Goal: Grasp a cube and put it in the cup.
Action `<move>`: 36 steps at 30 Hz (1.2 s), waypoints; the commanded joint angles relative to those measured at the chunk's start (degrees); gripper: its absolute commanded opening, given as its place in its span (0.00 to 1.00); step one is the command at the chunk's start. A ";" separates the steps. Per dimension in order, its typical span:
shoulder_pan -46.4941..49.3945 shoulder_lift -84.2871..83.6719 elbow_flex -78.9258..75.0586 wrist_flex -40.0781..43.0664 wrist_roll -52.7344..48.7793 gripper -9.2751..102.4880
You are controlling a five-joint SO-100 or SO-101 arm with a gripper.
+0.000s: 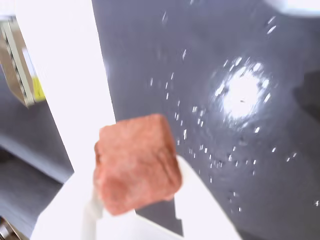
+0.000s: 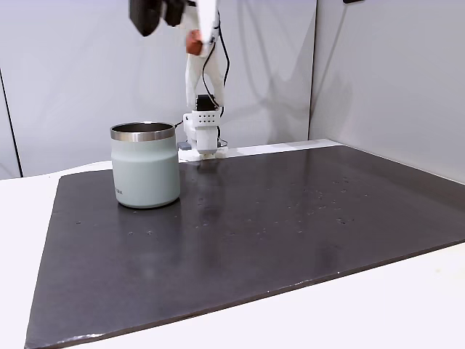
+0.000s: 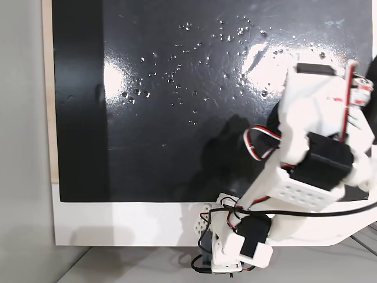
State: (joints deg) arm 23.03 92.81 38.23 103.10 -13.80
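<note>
A reddish-orange cube [image 1: 137,162] fills the middle of the wrist view, pinched between my white fingers [image 1: 65,90]. My gripper [image 1: 136,155] is shut on it. In a fixed view the gripper [image 2: 196,38] hangs high above the table with the cube [image 2: 193,42] as a small red spot in it. The pale grey-green cup [image 2: 145,166] with a steel rim stands upright on the dark mat, below and to the left of the gripper. Seen from above in a fixed view, the white arm [image 3: 312,147] reaches over the mat's right side and hides what lies beneath it.
A large dark mat [image 2: 276,218] with small shiny specks covers the white table [image 2: 407,305]. The arm's base [image 2: 202,131] stands at the mat's far edge, right behind the cup. Grey walls close the back and right. The mat [image 3: 177,88] lies bare left of the arm.
</note>
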 commanded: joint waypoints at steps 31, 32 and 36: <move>16.35 -4.31 18.19 -0.09 -16.52 0.08; 16.35 -4.31 18.28 -0.09 -16.52 0.08; 16.88 -4.13 18.72 0.00 -16.35 0.21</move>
State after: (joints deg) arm 39.11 88.07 57.13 103.01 -29.71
